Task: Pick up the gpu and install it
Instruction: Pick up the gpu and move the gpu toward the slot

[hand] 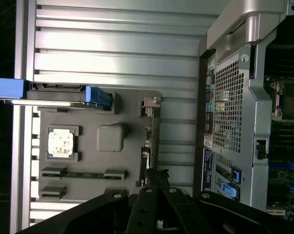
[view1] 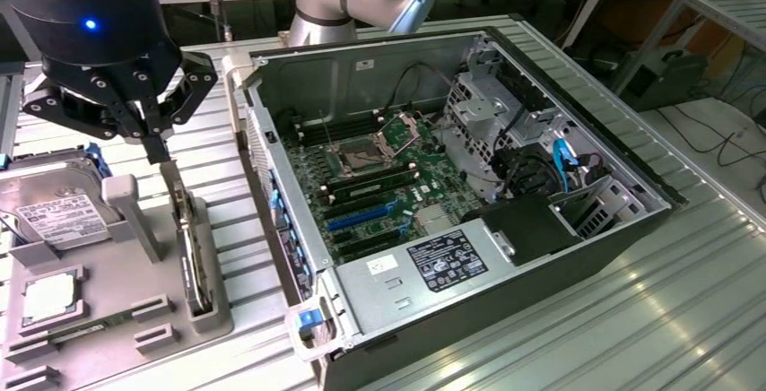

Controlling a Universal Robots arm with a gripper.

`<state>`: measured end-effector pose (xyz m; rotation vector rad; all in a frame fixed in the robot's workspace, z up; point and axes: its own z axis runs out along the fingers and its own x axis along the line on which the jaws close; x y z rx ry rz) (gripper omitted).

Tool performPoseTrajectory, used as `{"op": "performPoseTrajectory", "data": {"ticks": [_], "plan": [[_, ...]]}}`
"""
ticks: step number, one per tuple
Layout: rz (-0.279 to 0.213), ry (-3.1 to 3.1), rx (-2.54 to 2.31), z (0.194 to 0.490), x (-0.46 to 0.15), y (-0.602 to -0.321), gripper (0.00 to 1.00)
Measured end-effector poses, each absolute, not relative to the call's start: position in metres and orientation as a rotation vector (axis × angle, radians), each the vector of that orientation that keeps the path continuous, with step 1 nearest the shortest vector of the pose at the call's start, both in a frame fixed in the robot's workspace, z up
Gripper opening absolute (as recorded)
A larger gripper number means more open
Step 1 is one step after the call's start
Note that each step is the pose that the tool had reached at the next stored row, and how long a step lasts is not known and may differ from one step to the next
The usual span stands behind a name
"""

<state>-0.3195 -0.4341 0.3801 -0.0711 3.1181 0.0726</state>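
Your gripper (view1: 157,151) was pinched on the top edge of the thin green gpu card (view1: 189,247), which stood unlifted in the grey plastic holder (view1: 120,319) beside the open black computer case (view1: 396,315); nothing was installed yet.

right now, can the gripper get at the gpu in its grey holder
Likely yes: the gripper, shut, is right at the gpu's upper edge, and nothing lies between them.
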Motion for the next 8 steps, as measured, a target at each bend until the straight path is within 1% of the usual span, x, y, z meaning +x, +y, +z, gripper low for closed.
{"op": "performPoseTrajectory", "data": {"ticks": [5, 7, 8], "plan": [[0.073, 3.118, -0.071, 0.3801, -0.3195, -0.4341, 0.11], [0.073, 3.118, -0.071, 0.3801, -0.3195, -0.434, 0.24], [0.073, 3.118, -0.071, 0.3801, -0.3195, -0.4341, 0.24]]}}
